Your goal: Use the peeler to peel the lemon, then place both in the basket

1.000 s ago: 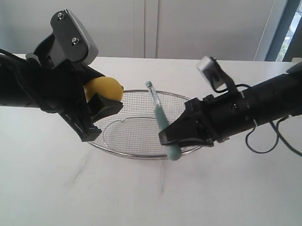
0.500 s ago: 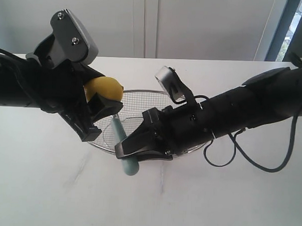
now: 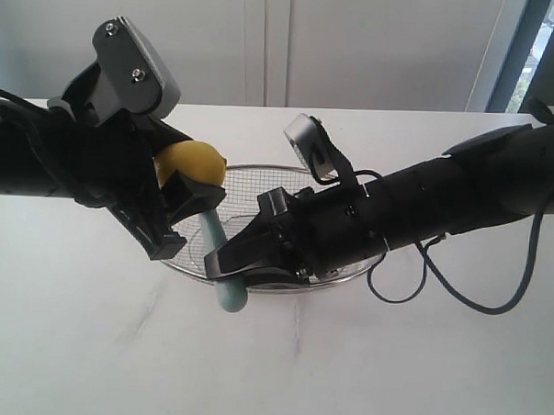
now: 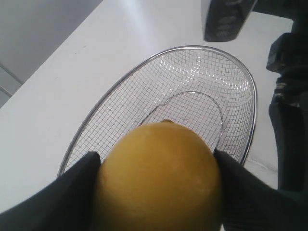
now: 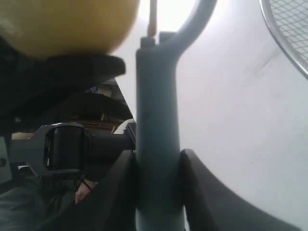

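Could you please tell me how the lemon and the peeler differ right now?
The lemon is round and yellow; the peeler is slim and pale teal. The lemon is clamped in the left gripper, the peeler in the right gripper. Both are held off the table by the basket.

lemon (image 4: 159, 178): yellow rind, finely dimpled, soft sheen
peeler (image 5: 156, 144): smooth matt teal-green plastic
basket (image 4: 254, 96): fine silver wire mesh, thicker shiny metal rim
worktop (image 3: 390, 359): white, smooth, faintly reflective
left end effector (image 3: 183, 202): matt black plastic, smooth
right end effector (image 3: 230, 262): matt black plastic, slight gloss on edges
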`<state>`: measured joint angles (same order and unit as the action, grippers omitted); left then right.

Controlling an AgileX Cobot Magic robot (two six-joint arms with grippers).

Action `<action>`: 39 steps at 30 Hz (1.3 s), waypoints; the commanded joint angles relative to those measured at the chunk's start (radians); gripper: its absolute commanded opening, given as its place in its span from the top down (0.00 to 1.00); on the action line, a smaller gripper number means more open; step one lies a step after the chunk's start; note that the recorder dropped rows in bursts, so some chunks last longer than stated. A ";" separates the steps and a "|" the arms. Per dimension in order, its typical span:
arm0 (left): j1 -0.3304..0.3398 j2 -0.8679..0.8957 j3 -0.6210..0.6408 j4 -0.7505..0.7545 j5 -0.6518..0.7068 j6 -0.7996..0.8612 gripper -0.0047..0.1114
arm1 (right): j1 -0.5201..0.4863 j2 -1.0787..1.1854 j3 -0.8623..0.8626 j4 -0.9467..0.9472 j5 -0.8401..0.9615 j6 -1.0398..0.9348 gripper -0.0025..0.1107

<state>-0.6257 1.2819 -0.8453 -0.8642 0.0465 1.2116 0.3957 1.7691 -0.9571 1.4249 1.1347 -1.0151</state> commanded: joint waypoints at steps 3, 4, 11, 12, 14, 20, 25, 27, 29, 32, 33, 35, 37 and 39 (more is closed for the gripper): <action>-0.004 -0.014 -0.006 -0.014 0.007 -0.004 0.96 | -0.003 0.000 0.003 0.007 0.004 -0.020 0.98; -0.004 -0.014 -0.006 -0.014 0.007 -0.004 0.96 | -0.008 0.000 0.003 0.006 0.006 -0.020 0.98; -0.004 -0.014 -0.006 -0.014 0.007 -0.004 0.96 | -0.034 0.000 0.003 -0.002 0.032 -0.020 0.98; -0.004 -0.014 -0.006 -0.014 0.007 -0.004 0.96 | -0.038 0.000 0.003 -0.002 0.036 -0.020 0.98; -0.004 -0.014 -0.006 -0.014 0.007 -0.004 0.96 | -0.038 0.000 0.003 -0.002 0.036 -0.020 0.98; -0.004 -0.014 -0.006 -0.014 0.007 -0.004 0.96 | -0.037 0.000 0.003 -0.003 0.038 -0.020 0.98; -0.004 -0.014 -0.006 -0.014 0.007 -0.004 0.96 | -0.047 0.000 0.003 -0.007 0.040 -0.020 0.98; -0.004 -0.014 -0.006 -0.014 0.007 -0.004 0.96 | -0.062 0.000 0.003 -0.007 0.042 -0.020 0.98; -0.004 -0.014 -0.006 -0.014 0.007 -0.004 0.96 | -0.079 0.000 0.003 -0.007 0.049 -0.020 0.98; -0.004 -0.014 -0.006 -0.014 0.007 -0.004 0.96 | -0.105 0.000 0.003 -0.005 0.073 -0.020 0.98; -0.004 -0.014 -0.006 -0.014 0.007 -0.004 0.96 | -0.113 0.000 0.003 -0.003 0.084 -0.020 0.98; -0.004 -0.014 -0.006 -0.014 0.007 -0.004 0.96 | -0.123 -0.002 0.003 0.002 0.086 -0.020 0.98; -0.004 -0.014 -0.006 -0.014 0.007 -0.004 0.96 | -0.132 -0.009 0.003 0.004 0.086 -0.020 0.98; -0.004 -0.014 -0.006 -0.014 0.007 -0.004 0.96 | -0.150 -0.022 0.003 0.005 0.086 -0.020 0.98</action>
<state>-0.6257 1.2819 -0.8453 -0.8642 0.0465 1.2116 0.2695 1.7691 -0.9571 1.4111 1.1997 -1.0158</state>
